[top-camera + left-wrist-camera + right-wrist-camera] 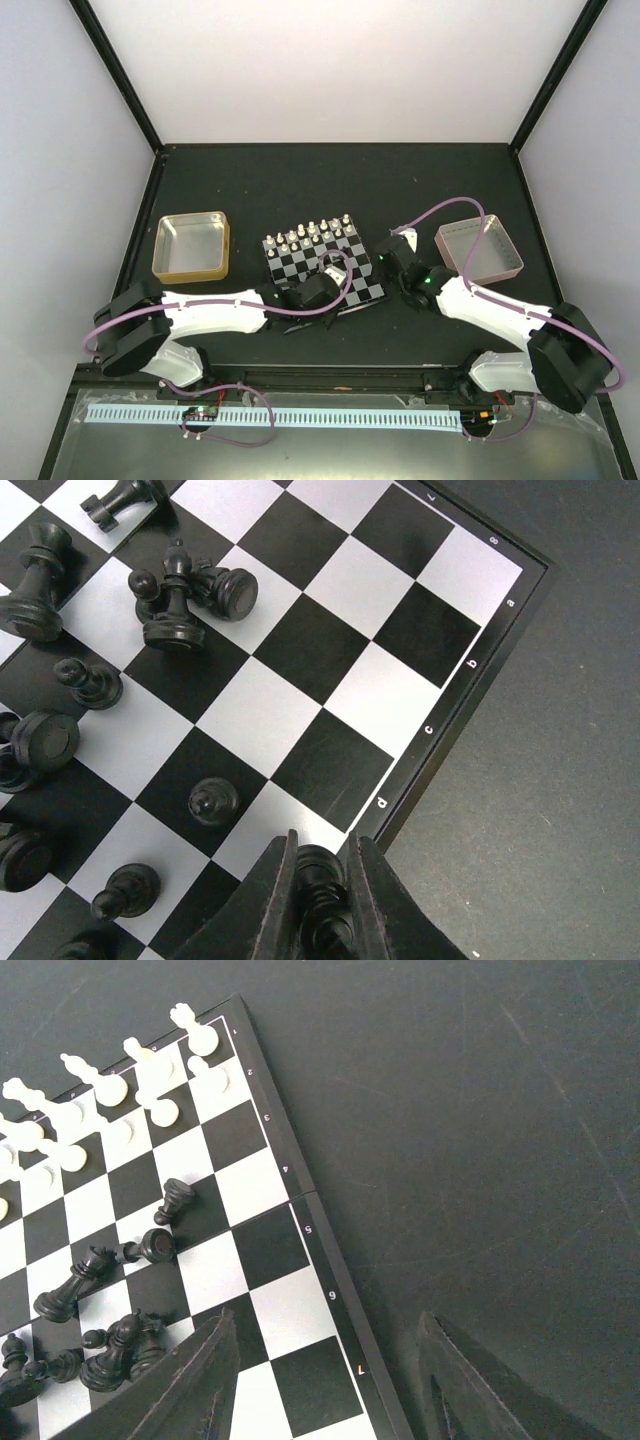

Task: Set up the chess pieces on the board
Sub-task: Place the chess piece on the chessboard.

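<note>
Dark tabletop in a white-walled enclosure. Board [355, 580] sits centrally between both arms. Black chess pieces [175, 595] are scattered on its near half, several toppled; white pieces [310, 236] are ranked along the far side. Left gripper [322, 858] is clamped on the held black piece [322, 905], whose long axis runs along the fingers, over the edge row beside letter d. Right gripper [328, 1325] has its jaws apart and empty at the board's right edge.

The chess pieces [172, 605] look like glossy plastic, the board [355, 575] smooth and faintly sheened, the table [560, 780] matt.
</note>
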Motion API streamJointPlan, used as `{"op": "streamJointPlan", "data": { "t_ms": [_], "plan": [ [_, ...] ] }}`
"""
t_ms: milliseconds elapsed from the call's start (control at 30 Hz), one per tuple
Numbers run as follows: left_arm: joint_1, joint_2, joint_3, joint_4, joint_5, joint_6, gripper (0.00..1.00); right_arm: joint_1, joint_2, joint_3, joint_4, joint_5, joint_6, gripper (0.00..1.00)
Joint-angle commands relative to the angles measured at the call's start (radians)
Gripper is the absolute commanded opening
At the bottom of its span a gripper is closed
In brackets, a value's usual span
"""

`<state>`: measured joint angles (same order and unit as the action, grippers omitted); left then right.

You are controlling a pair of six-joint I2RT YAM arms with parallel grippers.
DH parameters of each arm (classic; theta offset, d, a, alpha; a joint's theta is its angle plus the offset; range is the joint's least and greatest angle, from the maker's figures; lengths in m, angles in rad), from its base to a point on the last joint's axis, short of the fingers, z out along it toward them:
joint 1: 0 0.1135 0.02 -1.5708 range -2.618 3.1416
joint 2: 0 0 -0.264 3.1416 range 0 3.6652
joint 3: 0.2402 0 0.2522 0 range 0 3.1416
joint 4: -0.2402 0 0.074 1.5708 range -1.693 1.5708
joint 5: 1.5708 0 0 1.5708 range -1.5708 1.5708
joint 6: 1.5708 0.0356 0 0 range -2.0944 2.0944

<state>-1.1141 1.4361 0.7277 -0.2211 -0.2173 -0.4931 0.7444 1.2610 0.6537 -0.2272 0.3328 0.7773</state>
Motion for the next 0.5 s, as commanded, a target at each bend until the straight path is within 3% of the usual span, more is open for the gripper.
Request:
{"op": "streamJointPlan", "data": {
  "t_ms": [0, 467],
  "plan": [
    [-0.006, 0.018, -0.012, 0.075, -0.032, 0.02, 0.11, -0.008, 0.001, -0.003, 0.013, 0.003, 0.007, 0.5],
    [-0.006, 0.069, -0.013, 0.081, -0.071, 0.03, 0.15, -0.012, 0.016, 0.004, 0.008, -0.007, 0.005, 0.5]
  ]
}}
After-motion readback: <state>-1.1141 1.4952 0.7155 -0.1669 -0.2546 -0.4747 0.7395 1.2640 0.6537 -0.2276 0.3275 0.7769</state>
